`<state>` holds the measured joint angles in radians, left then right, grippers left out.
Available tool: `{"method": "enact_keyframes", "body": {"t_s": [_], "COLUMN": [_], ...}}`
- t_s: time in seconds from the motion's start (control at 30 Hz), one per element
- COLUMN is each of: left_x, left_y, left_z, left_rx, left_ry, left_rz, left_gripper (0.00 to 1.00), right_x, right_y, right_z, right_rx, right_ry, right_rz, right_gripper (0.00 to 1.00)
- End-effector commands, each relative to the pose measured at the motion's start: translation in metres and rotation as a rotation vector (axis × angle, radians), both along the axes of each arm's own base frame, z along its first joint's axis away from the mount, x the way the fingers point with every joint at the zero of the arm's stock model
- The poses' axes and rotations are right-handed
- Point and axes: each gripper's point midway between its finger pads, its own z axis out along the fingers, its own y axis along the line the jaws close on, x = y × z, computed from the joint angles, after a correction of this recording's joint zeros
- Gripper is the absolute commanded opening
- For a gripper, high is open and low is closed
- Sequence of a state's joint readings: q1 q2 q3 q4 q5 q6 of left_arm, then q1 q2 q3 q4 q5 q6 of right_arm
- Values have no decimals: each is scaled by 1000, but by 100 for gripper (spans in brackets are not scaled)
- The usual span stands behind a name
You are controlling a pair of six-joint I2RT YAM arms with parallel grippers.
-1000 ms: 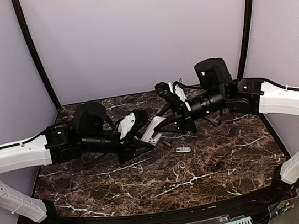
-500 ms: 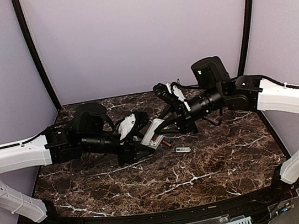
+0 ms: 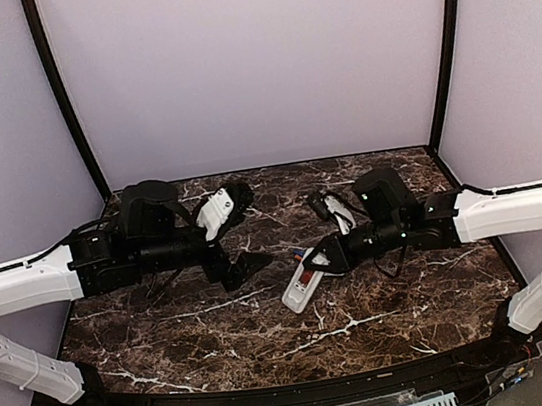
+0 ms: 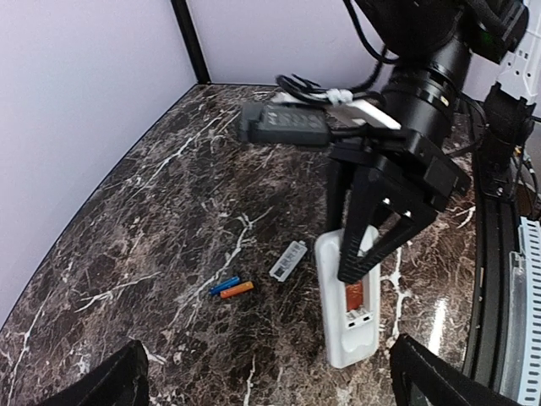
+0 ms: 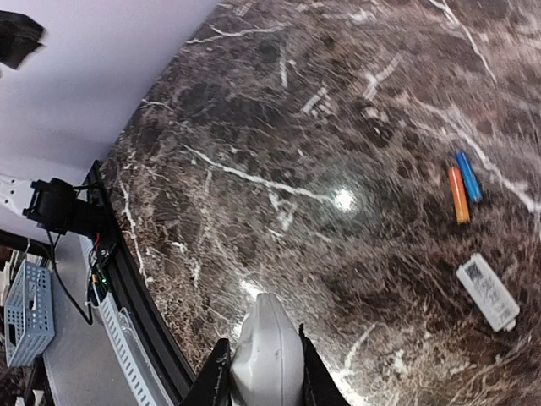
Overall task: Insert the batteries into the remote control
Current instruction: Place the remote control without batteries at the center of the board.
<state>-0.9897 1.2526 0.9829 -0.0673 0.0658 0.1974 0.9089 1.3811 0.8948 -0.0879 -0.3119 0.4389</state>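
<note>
Top external: the remote hangs above the desk, long axis 7 to 1 o'clock, its far end clenched in the right claw. The left claw gapes empty at its 10 o'clock. Left wrist: the batteries lie side by side at the remote's 9 o'clock, pointing 8 to 2, likely work for the free left claw. Right wrist: they sit toward the right edge.

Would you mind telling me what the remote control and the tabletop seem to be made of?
The remote control looks like smooth white moulded plastic, with rounded edges. The tabletop looks like polished dark marble or a marble-print laminate: white veins and a bright reflected glare.
</note>
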Motion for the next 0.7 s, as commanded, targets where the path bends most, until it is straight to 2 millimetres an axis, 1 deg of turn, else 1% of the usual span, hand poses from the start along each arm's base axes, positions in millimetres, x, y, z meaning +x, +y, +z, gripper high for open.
{"method": "enact_keyframes", "body": {"t_s": [0.0,0.07,0.13,0.23,0.3,0.4,0.47,0.5,0.57,0.63,0.67], "left_x": [37,47,52,52,52,52,52,52,53,53,53], "left_y": [15,21,25,26,26,26,25,26,27,28,28], "left_z": [3,-3,-7,-8,-8,-8,-9,-9,-9,-8,-7], "left_rx": [15,40,58,54,51,54,58,60,61,61,62], "left_ry": [-31,-27,-24,-26,-25,-23,-23,-23,-27,-32,-35], "left_rz": [196,252,285,290,287,288,289,290,295,298,300], "left_gripper": [99,99,99,99,99,99,99,99,99,99,99], "right_x": [21,20,18,13,9,1,-6,-10,-21,-32,-36], "right_y": [-8,-16,-27,-45,-53,-63,-65,-66,-70,-77,-81], "right_z": [-24,-41,-56,-72,-80,-92,-101,-106,-118,-128,-132], "right_rx": [115,106,73,56,37,-6,-23,-34,-81,-141,-164], "right_ry": [225,271,306,354,385,425,463,488,541,576,591], "right_rz": [-309,-361,-416,-494,-522,-531,-524,-516,-501,-489,-491], "right_gripper": [0,0,0,1,4,7,10,12,23,36,40]}}
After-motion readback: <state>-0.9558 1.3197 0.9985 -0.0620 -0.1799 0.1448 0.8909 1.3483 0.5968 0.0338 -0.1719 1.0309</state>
